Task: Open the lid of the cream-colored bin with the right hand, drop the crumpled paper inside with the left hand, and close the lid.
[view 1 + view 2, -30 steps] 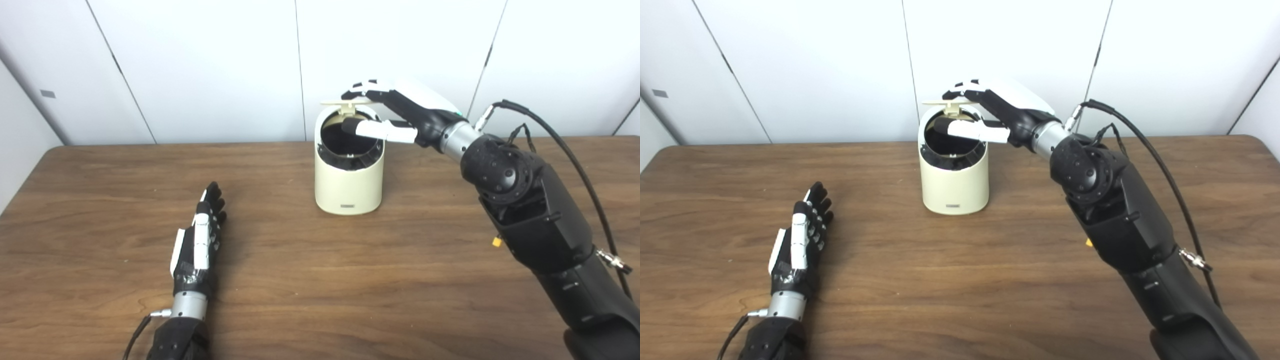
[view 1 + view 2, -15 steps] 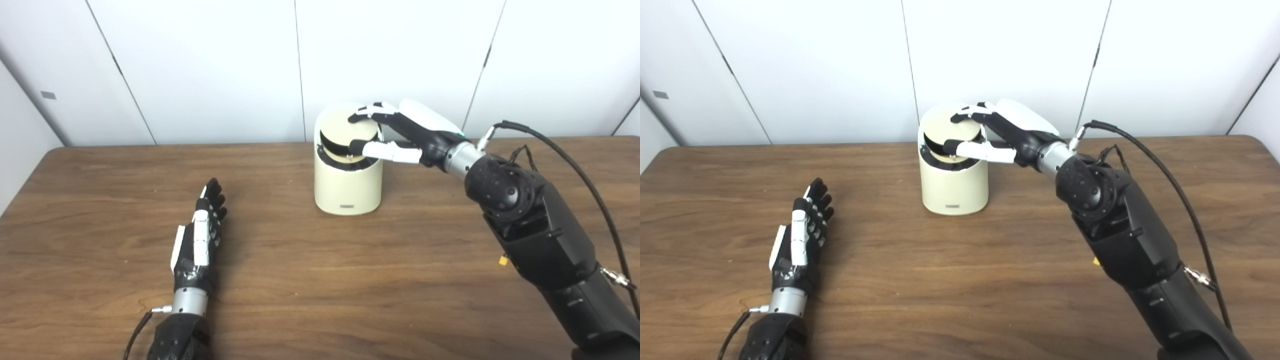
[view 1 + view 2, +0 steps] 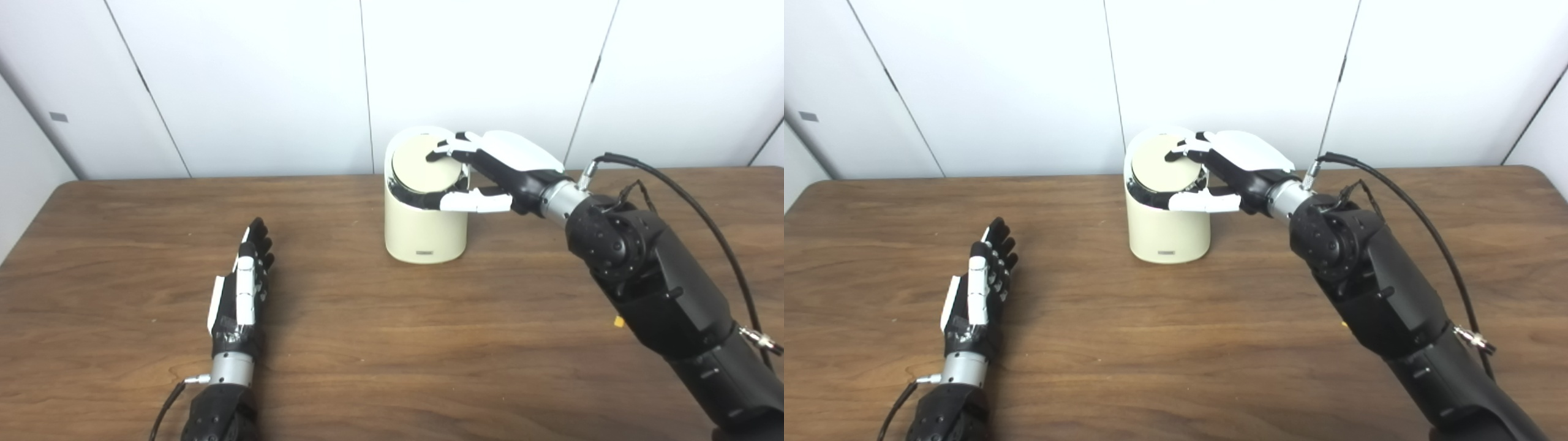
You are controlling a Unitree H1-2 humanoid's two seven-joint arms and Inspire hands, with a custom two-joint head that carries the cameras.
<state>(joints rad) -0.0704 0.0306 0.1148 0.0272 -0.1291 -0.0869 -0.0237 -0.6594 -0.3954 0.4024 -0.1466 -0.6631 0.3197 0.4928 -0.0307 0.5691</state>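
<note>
The cream-colored bin [image 3: 425, 236] stands upright at the back middle of the table. Its round lid [image 3: 419, 173] lies down flat in the rim, tilted toward me. My right hand [image 3: 496, 168] reaches in from the right; its fingers rest on the lid's far right edge and its thumb lies along the front rim. The fingers and thumb are apart and grip nothing. My left hand [image 3: 242, 294] is held on edge, thumb side up, at the front left, open and empty. No crumpled paper is in sight.
The brown wooden table [image 3: 392, 343] runs across the whole view. A white panelled wall [image 3: 257, 86] stands close behind the bin. A black cable [image 3: 692, 202] loops off my right forearm.
The lid was standing up and the bin was open; my right hand has come down with it and it now lies shut. The left hand has barely moved.
</note>
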